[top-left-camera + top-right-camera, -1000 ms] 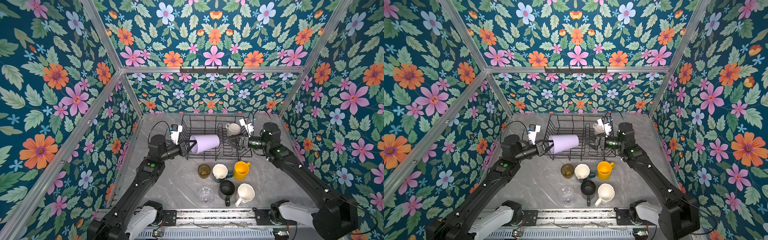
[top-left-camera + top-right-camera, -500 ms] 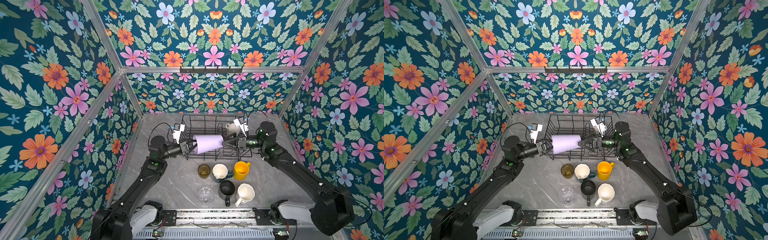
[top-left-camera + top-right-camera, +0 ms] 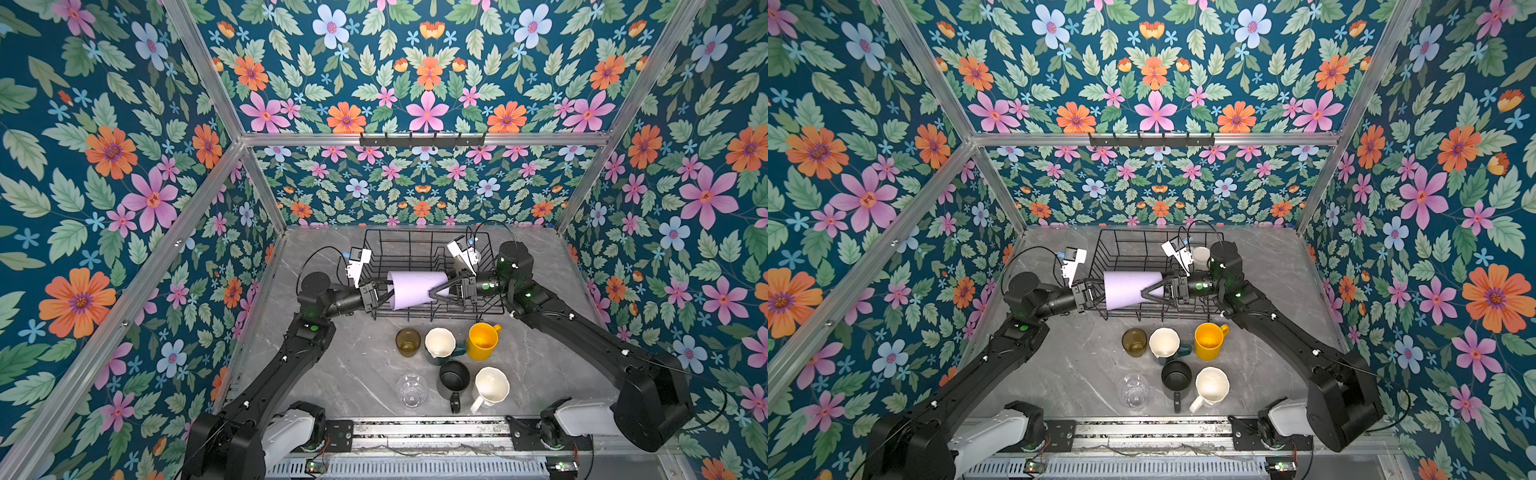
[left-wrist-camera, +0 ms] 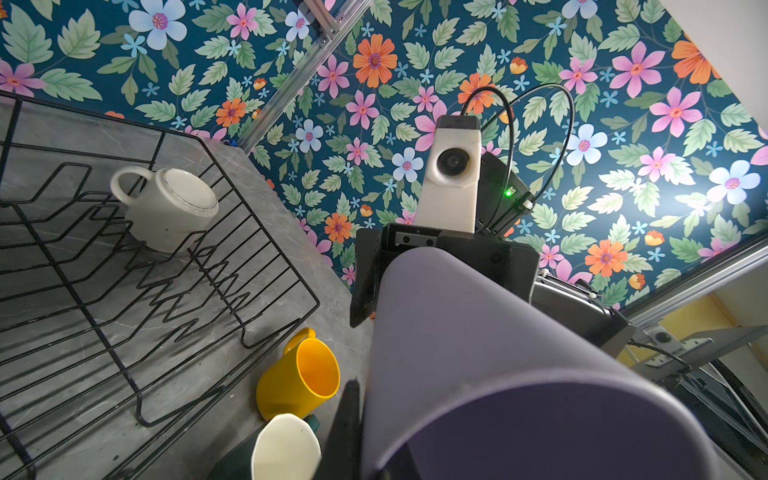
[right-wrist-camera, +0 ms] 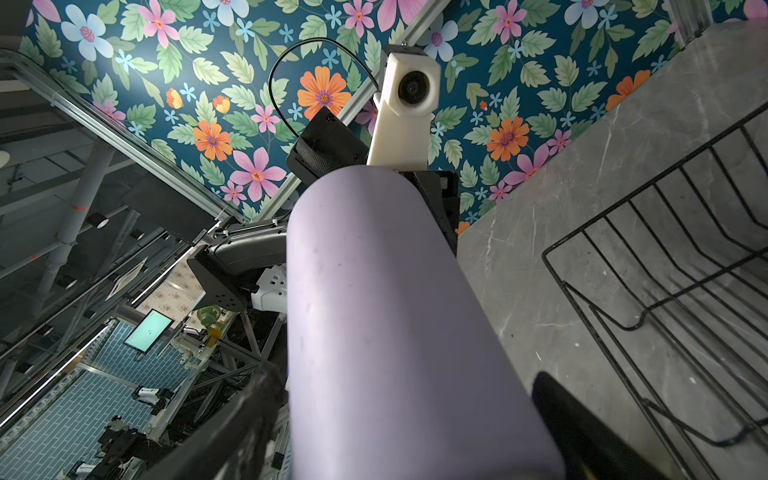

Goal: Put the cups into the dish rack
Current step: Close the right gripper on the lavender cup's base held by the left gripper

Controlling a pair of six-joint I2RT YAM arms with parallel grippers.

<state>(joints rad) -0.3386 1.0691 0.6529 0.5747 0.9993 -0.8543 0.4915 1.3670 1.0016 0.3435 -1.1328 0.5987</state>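
**Lavender tumbler held on its side between two robot arms, over a black wire rack**

Seen from above, a grey marble table (image 3: pixel 332 374) sits inside walls of flowered wallpaper. At the back stands the dish rack (image 3: pixel 399 249), a black wire basket. The lavender tumbler (image 3: pixel 413 289) hangs sideways over the rack's front part, with its wide mouth to the left.

The left gripper (image 3: pixel 384 293) is closed tight on the rim at the mouth. The right gripper (image 3: pixel 438 291) has its jaws spread wide, one on each side of the narrow base end. Whether they press on the tumbler cannot be told.

An inverted white mug (image 4: pixel 170 208) rests among the prongs in the rack's far right corner.

Six cups stand upright on the table in front of the rack:
- **Nearer the rack, in a row:** the olive-amber glass (image 3: pixel 407 341), the dark green mug (image 3: pixel 440 343) with a cream inside, and the yellow mug (image 3: pixel 482 340)
- **Nearer the viewer:** the clear glass (image 3: pixel 411 388), the black mug (image 3: pixel 454 378) and a cream-white mug (image 3: pixel 491 385)
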